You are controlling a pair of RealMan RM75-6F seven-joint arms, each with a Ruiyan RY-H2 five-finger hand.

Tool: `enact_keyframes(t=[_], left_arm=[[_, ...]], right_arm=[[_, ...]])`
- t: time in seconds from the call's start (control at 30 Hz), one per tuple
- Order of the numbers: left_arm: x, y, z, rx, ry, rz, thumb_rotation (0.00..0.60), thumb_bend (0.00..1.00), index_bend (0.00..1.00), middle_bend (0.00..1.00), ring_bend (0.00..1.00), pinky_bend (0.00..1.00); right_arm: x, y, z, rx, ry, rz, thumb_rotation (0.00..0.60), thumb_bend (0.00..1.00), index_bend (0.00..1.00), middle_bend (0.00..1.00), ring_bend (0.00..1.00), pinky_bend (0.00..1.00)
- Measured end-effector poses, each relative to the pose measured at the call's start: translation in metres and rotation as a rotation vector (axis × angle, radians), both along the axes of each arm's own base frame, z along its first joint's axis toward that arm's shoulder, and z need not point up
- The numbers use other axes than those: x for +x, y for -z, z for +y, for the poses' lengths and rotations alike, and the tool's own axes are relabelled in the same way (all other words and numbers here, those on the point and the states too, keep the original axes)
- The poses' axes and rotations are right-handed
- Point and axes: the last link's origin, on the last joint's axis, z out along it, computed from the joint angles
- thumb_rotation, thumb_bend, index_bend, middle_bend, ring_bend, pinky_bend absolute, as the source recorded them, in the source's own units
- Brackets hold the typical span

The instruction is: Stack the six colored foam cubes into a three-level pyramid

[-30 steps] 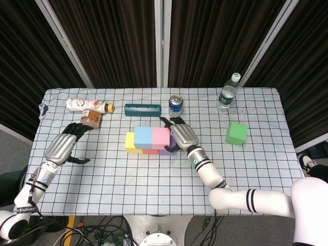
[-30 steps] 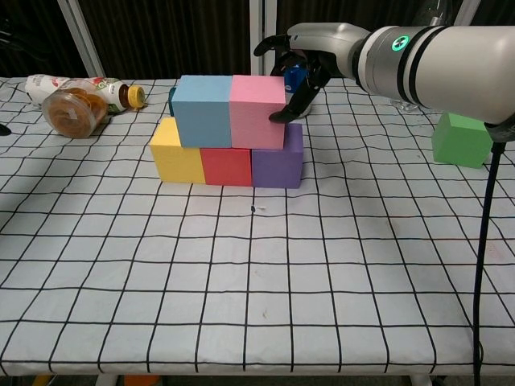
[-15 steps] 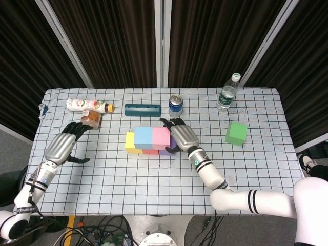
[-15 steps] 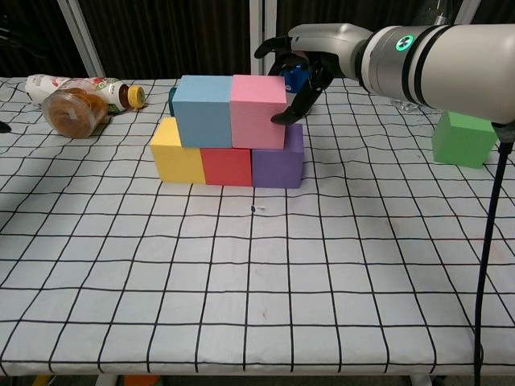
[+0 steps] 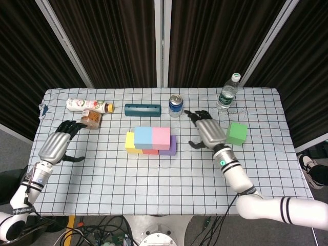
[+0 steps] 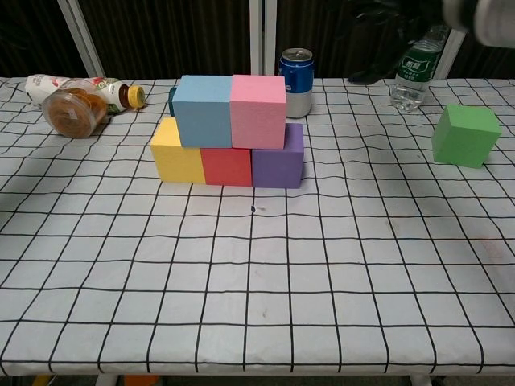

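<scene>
1. In the head view, the right hand [image 5: 207, 132] is seen released, fingers spread, between the stack and the green cube [image 5: 236, 133]; the left hand [image 5: 55, 144] is loosely curled, nothing held.
2. In the chest view, the blue cube [image 6: 203, 110] and pink cube [image 6: 257, 110] are set on yellow, red and purple ones. The soft green cube could be squeezed askew, or the stack nudged while it is placed.
</scene>
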Motion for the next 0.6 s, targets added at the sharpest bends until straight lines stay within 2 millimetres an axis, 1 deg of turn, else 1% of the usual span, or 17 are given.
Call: enact_keyframes(t=[0.07,0.13,0.17,0.2,0.23,0.3,0.33,0.37,0.47,0.6], left_arm=[[-0.003,-0.001,0.000,0.022,0.007,0.014,0.600,0.00,0.16,0.14,0.06,0.05],[-0.006,-0.001,0.000,0.039,0.014,0.027,0.600,0.00,0.16,0.14,0.06,0.05],[-0.008,-0.001,0.000,0.046,0.020,0.036,0.600,0.00,0.16,0.14,0.06,0.05],[-0.009,0.000,0.000,0.050,0.024,0.042,0.600,0.00,0.17,0.14,0.06,0.05],[-0.011,0.001,0.000,0.057,0.026,0.048,0.600,0.00,0.17,0.14,0.06,0.05],[-0.014,0.004,-0.001,0.065,0.026,0.051,0.600,0.00,0.17,0.14,0.06,0.05],[-0.015,0.005,-0.002,0.065,0.023,0.049,0.600,0.00,0.17,0.14,0.06,0.05],[-0.015,0.006,-0.002,0.061,0.020,0.047,0.600,0.00,0.17,0.14,0.06,0.05],[-0.017,0.009,-0.003,0.038,0.004,0.041,0.600,0.00,0.17,0.14,0.06,0.05],[-0.017,0.011,-0.005,0.014,-0.015,0.020,0.600,0.00,0.17,0.14,0.06,0.05]], right_arm=[[-0.022,-0.020,0.004,-0.044,0.038,0.022,0.600,0.19,0.00,0.15,0.05,0.00],[-0.042,-0.033,0.009,-0.070,0.080,0.035,0.600,0.16,0.00,0.15,0.05,0.00],[-0.059,-0.039,0.012,-0.081,0.118,0.040,0.600,0.14,0.00,0.14,0.05,0.00],[-0.068,-0.042,0.014,-0.087,0.140,0.041,0.600,0.11,0.00,0.13,0.04,0.00],[-0.073,-0.044,0.015,-0.090,0.154,0.042,0.600,0.07,0.00,0.13,0.03,0.00],[-0.091,-0.047,0.015,-0.104,0.193,0.052,0.600,0.02,0.00,0.12,0.02,0.00],[-0.098,-0.048,0.015,-0.110,0.208,0.058,0.600,0.00,0.00,0.12,0.02,0.00],[-0.107,-0.048,0.015,-0.116,0.227,0.065,0.600,0.00,0.00,0.12,0.02,0.00],[-0.126,-0.046,0.013,-0.127,0.261,0.083,0.600,0.00,0.00,0.12,0.02,0.00],[-0.144,-0.039,0.007,-0.143,0.288,0.102,0.600,0.00,0.00,0.12,0.02,0.00]])
